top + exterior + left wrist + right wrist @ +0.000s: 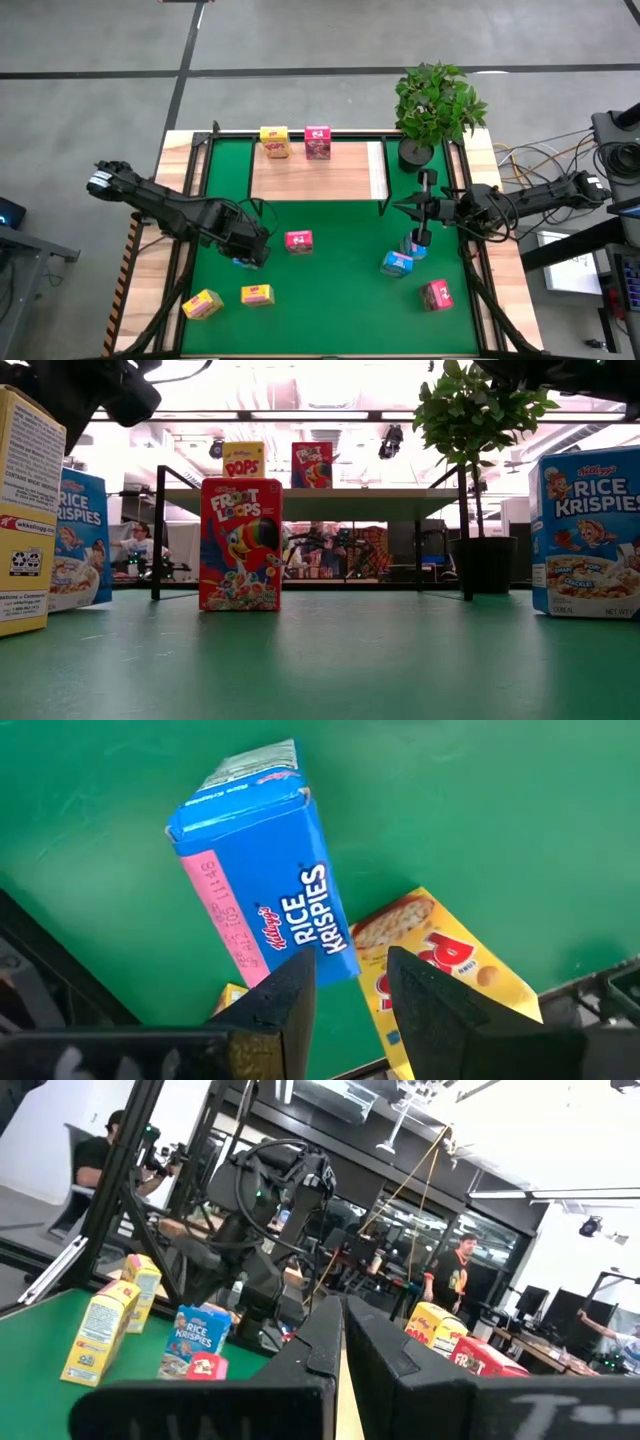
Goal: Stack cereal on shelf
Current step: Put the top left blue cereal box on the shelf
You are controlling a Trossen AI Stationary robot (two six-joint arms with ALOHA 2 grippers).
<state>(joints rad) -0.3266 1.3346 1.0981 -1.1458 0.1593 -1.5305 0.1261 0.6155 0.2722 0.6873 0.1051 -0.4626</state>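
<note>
The left gripper [345, 1000] hangs over a blue box [262, 870] standing on the mat [340, 300], fingers partly open and holding nothing, apparently lining up a grasp. Two boxes already stand on the shelf [310, 175]. The right gripper [418, 207] waits shut, empty, beside the plant [437, 100].

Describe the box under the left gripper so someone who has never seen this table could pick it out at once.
Start at the green mat and go to its left side, where the left gripper hangs open. The blue box stands right below its fingers, upright on the mat. It is the only blue one there; its nearest neighbours are two yellow boxes and a pink-red one.
</note>
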